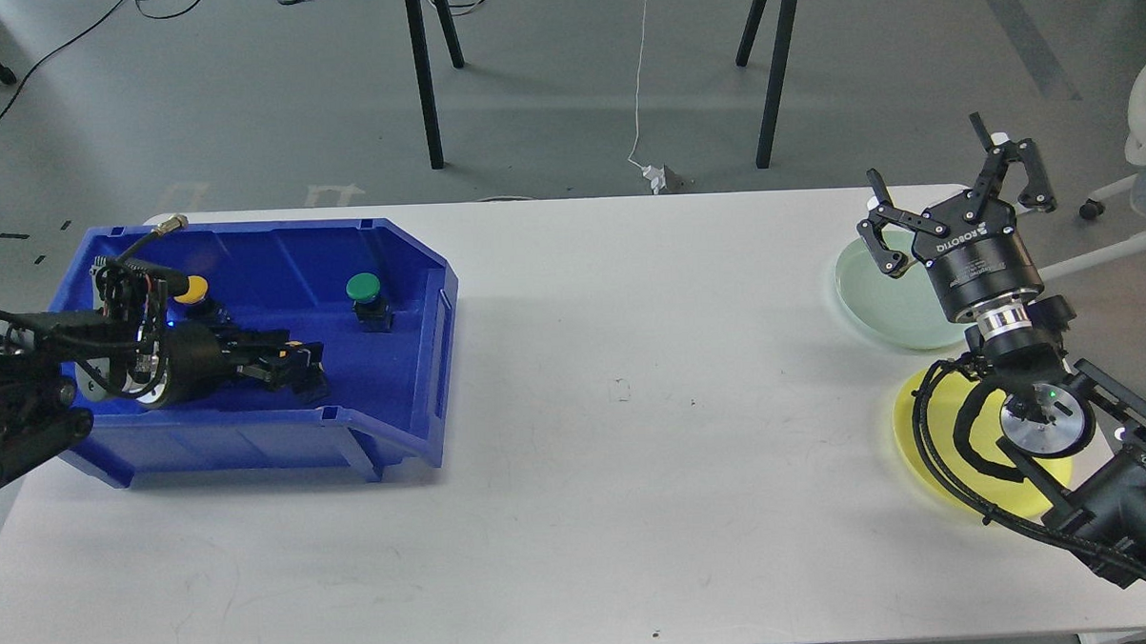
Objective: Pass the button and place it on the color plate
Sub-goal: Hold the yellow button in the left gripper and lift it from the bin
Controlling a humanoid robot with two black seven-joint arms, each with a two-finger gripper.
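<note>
White table (578,474), matte, a few small specks; behind it grey floor w/ black stand legs (426,79), a white cable (639,81) running down to a plug near the table's far edge, black cables top left, white chair base at right edge. Blue bin (386,433) sits on the table's left part, open top, cut-away front corner. Inside: green button (364,289) on black base toward the back right, standing clear of the arm; yellow button (192,289) back left, just beside the L arm's wrist. L gripper (298,365) reaches into the bin low over its floor, fingers half open, a small orange bit showing between them, not clearly holding anything. R side: pale green plate (872,297) and yellow plate (931,462), near each other, both partly covered by the R arm. R gripper (950,190) raised above green plate, fingers spread wide, holding nothing. Table middle bare btw bin and plates.
</note>
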